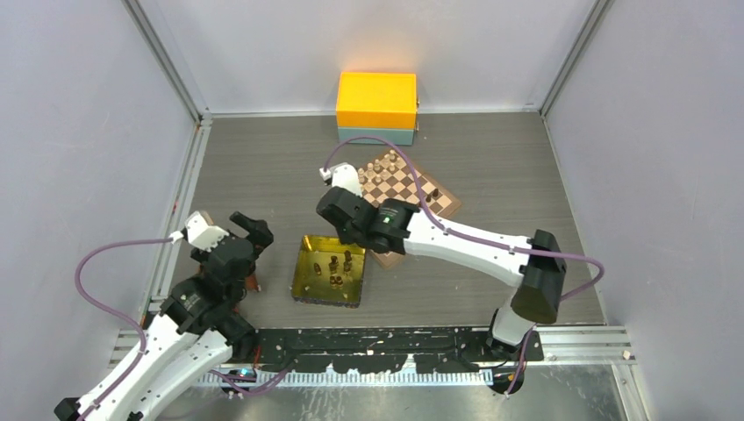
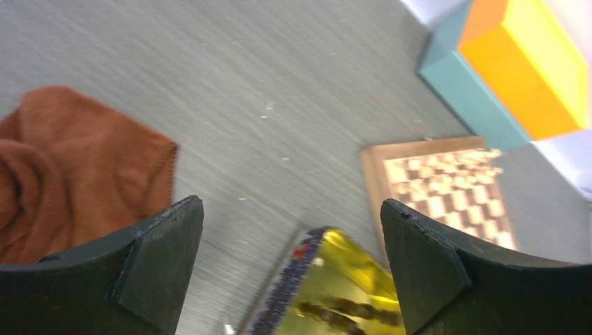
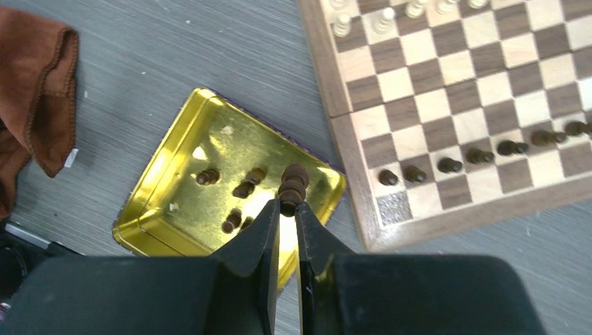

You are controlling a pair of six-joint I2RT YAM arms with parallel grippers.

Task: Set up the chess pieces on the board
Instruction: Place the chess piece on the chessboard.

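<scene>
The right jaws are pinching one dark chess piece [image 3: 293, 183] above the gold tray [image 3: 230, 146], where a few loose dark pieces [image 3: 243, 189] are lying. More are lining a row [image 3: 450, 165] on the board [image 3: 454, 98]. The left jaws are hanging wide open over the desk [image 2: 279, 77]. An orange-and-teal box [image 1: 377, 101] is sitting behind the board.
</scene>
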